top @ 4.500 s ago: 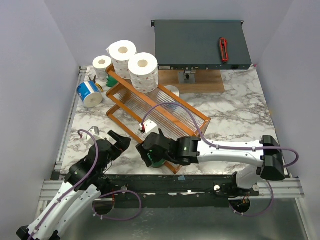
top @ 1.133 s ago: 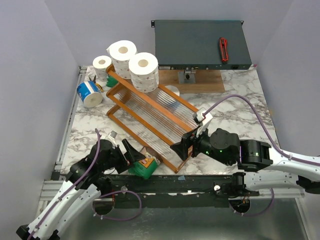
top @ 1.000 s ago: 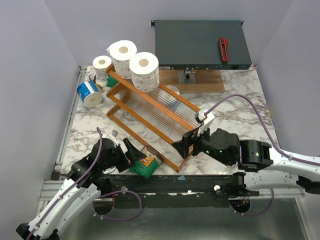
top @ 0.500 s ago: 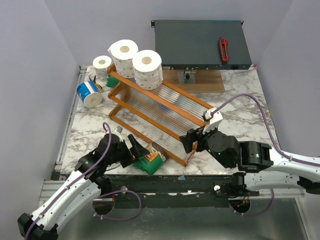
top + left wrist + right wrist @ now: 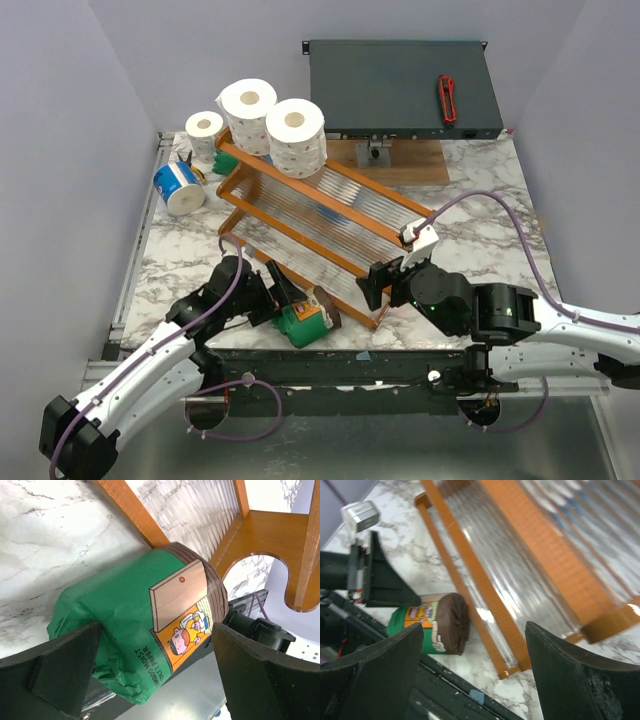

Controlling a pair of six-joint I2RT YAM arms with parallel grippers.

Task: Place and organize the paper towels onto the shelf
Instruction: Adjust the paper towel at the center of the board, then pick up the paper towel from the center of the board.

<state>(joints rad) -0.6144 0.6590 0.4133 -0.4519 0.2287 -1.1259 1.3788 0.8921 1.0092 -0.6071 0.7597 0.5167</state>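
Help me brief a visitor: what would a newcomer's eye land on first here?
The green-wrapped roll lies at the table's near edge, straddled by the open left gripper. Behind it the orange-brown shelf runs diagonally, two white rolls standing on its far-left end.

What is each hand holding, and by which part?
Nothing is held. The left hand is open, straddling the green roll without gripping it. The right hand is open and empty.

You work in a robotics lab cell: plain grey walls (image 5: pixel 60 150) enclose a marble-patterned table (image 5: pixel 480 200) framed by aluminium rails (image 5: pixel 137 240).
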